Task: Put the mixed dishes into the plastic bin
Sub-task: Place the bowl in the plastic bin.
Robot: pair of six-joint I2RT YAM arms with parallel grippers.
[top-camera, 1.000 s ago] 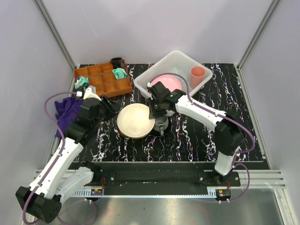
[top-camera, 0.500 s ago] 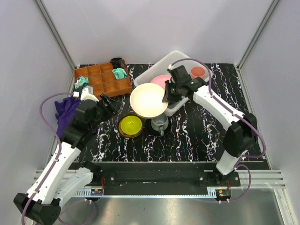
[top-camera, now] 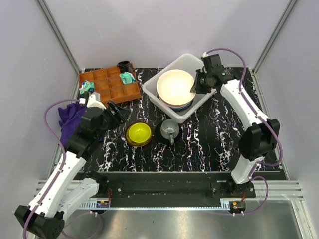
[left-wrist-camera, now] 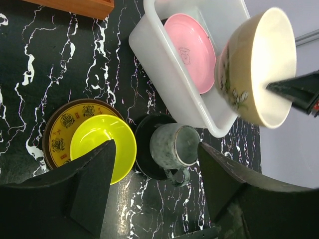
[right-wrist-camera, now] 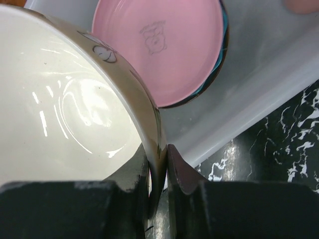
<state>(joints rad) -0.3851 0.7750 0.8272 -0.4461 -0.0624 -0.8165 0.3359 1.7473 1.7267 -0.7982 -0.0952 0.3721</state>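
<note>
Upper centre, the right gripper [right-wrist-camera: 158, 154] pinches the rim of the cream bowl [top-camera: 175, 85] above the plastic bin [top-camera: 189, 61]; the left gripper [top-camera: 117, 110] gapes wide, empty.

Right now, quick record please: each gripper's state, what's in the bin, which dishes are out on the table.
right gripper: shut on the rim of the cream bowl, held tilted above the plastic bin
left gripper: open, empty
in bin: pink plate
on table: small yellow bowl sitting on a brown patterned plate; grey mug on the black saucer
</note>
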